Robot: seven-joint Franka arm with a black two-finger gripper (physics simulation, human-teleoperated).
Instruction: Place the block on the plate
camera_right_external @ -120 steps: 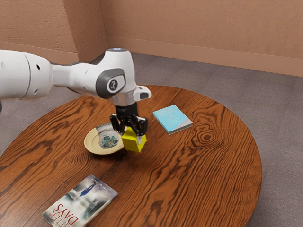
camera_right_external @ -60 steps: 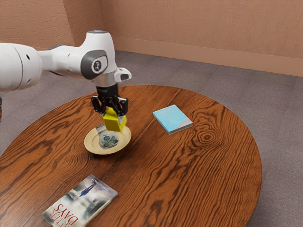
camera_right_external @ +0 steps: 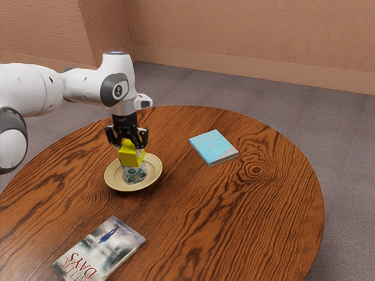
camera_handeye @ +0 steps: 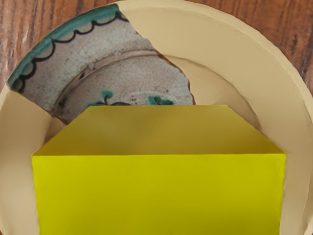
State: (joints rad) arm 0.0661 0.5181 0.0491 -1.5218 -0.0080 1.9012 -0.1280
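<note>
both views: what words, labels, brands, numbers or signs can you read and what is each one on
"DAYS", in red on the grey book
Red word beside "DAYS": too blurred to read for certain
Small print at the grey book's other end: too small to read
Lettering on the blue book: too small to read
Mark on the arm: too small to make out
Plate, block: no text seen

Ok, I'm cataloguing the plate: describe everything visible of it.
The plate is round and cream, rim raised, with a crackled, jagged-edged patch bearing teal trim and motifs; it looks ceramic. It lies face up on the wooden table, partly hidden by the yellow block in the gripper; whether block touches plate is unclear.
</note>
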